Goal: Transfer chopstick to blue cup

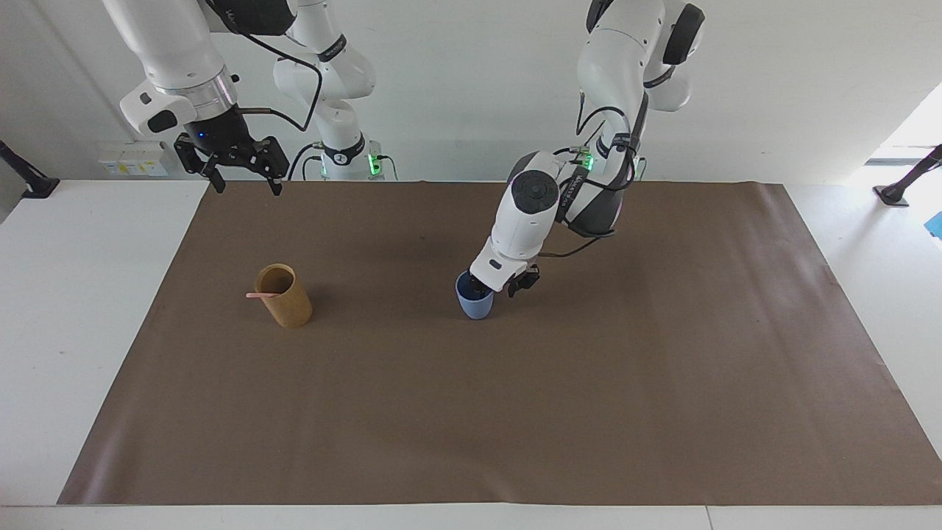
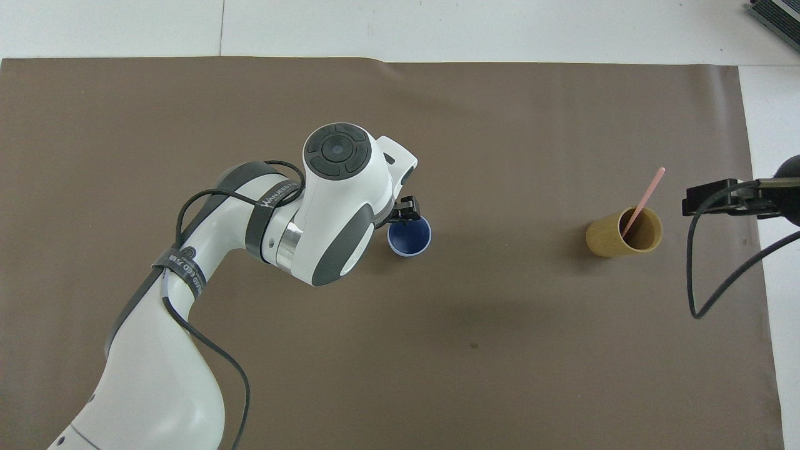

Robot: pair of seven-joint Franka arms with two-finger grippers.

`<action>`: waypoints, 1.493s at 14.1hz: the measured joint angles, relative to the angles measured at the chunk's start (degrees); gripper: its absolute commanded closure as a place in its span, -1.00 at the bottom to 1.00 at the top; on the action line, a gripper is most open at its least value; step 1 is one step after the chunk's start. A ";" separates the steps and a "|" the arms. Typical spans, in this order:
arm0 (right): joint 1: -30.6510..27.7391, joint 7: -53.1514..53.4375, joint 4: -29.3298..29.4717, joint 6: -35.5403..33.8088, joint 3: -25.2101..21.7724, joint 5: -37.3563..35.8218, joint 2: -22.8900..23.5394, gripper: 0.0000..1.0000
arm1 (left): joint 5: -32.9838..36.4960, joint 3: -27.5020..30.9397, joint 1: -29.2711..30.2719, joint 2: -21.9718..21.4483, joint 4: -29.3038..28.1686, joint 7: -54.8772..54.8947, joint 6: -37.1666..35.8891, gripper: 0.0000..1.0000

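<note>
One camera looks down across the tabletop [image 1: 44, 309] toward the robots; the other looks steeply down from their end. Both share the brown mat [image 1: 471, 412].

A tan-brown cylindrical holder [image 1: 284, 296] stands upright on the brown mat [image 1: 471, 412], toward the right arm's end of the white table [image 1: 73, 294]

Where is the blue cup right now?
The blue cup stands upright mid-mat, just under the left hand, well apart from the tan holder toward the right arm's end.
</note>
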 measured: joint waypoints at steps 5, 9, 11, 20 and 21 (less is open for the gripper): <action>-0.36 0.00 -0.20 8.47 -0.28 -0.06 3.53 -1.00 | 1.67 0.66 5.10 -7.05 0.56 0.80 -4.30 -1.00; -0.77 0.00 0.13 14.38 -0.45 -0.07 8.69 -1.00 | 1.86 0.71 9.72 -10.06 0.11 9.77 -8.89 -1.00; -0.92 0.00 0.15 16.88 -0.64 -0.07 10.11 -1.00 | 1.94 0.79 13.08 -11.55 -0.58 17.14 -11.53 -1.00; -1.81 -1.98 -1.68 20.18 -0.67 -0.07 14.55 -0.56 | 1.99 0.92 28.98 -15.32 -2.83 44.47 -14.36 -1.00; -2.05 -2.83 -2.90 21.80 -0.67 -0.06 14.58 -0.26 | 1.99 0.92 30.56 -15.84 -2.83 46.22 -14.36 -1.00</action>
